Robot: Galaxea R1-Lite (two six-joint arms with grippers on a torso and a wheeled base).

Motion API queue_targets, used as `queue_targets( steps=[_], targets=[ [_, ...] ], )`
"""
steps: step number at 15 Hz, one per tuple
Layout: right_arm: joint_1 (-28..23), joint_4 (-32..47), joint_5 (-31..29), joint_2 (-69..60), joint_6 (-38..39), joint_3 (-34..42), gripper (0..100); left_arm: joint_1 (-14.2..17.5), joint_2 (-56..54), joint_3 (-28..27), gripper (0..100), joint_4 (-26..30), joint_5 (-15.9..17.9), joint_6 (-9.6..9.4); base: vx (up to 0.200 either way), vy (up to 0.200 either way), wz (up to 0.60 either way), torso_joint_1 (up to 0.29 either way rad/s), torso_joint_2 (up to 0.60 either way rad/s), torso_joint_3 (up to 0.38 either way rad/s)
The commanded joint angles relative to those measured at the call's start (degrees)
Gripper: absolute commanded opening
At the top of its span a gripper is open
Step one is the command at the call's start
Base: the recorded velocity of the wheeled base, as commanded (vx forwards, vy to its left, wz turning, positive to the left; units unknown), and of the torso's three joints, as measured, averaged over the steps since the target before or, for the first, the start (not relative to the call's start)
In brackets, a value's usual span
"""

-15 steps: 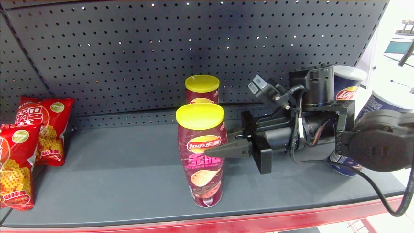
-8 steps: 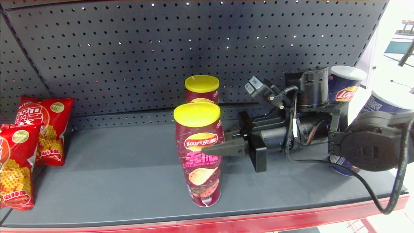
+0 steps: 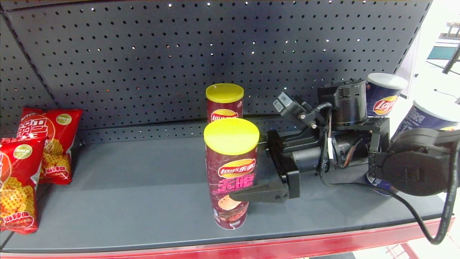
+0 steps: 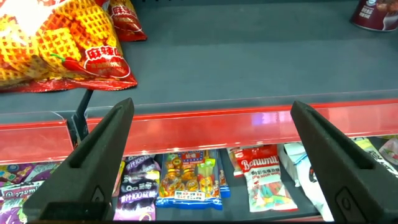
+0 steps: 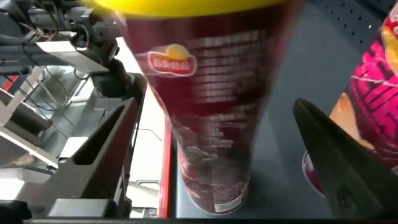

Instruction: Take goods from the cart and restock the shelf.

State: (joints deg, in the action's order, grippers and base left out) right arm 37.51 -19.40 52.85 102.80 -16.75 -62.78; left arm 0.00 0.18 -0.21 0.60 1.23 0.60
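A dark red chips can (image 3: 231, 172) with a yellow lid stands upright on the grey shelf (image 3: 143, 194), close to its front edge. My right gripper (image 3: 244, 180) is open around the can from the right. Its near finger (image 3: 258, 193) lies clear of the can's front side, and the can hides the far finger. In the right wrist view the can (image 5: 217, 124) stands between the spread fingers of the right gripper (image 5: 217, 155), touching neither. A second matching can (image 3: 224, 102) stands behind it by the back panel. My left gripper (image 4: 211, 162) hangs open below the shelf's red front lip (image 4: 199, 124).
Red snack bags (image 3: 21, 172) lie at the shelf's left end. Blue chips cans (image 3: 384, 93) stand at the right, behind my right arm. Bare shelf lies between the bags and the red cans. Packets of sweets (image 4: 186, 180) fill the lower shelf.
My right gripper has opened and let go of the front can; its near finger swung toward the shelf's front. The can now stands upright, slightly further right.
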Motion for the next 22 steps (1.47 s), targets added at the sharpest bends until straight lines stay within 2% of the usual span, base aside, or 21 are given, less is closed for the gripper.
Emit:
queue_targets(
  steps=[1,5,13,18,22],
  targets=[
    [0.02,-0.03,0.06,-1.03,0.05,0.91,100,0.00,-0.01,-0.06,100,0.02,0.00,0.02,0.000,0.000,0.00,0.000,0.00,0.000],
    [-0.60,-0.03,-0.02,-2.26,0.05,2.66,100,0.00,-0.01,0.03,100,0.02,0.00,0.02,0.000,0.000,0.00,0.000,0.00,0.000],
    [-8.59,0.15,-0.29,-15.70,0.23,12.51,100,0.00,-0.01,0.03,100,0.02,0.00,0.02,0.000,0.000,0.00,0.000,0.00,0.000],
    [-9.12,0.32,-1.25,-25.55,2.34,20.07,100,0.00,-0.01,-0.06,100,0.02,0.00,0.02,0.000,0.000,0.00,0.000,0.00,0.000],
    [-9.12,2.61,-1.52,-30.65,1.90,20.59,100,0.00,-0.01,0.03,100,-0.07,0.00,0.02,0.000,0.000,0.00,0.000,0.00,0.000]
  ],
)
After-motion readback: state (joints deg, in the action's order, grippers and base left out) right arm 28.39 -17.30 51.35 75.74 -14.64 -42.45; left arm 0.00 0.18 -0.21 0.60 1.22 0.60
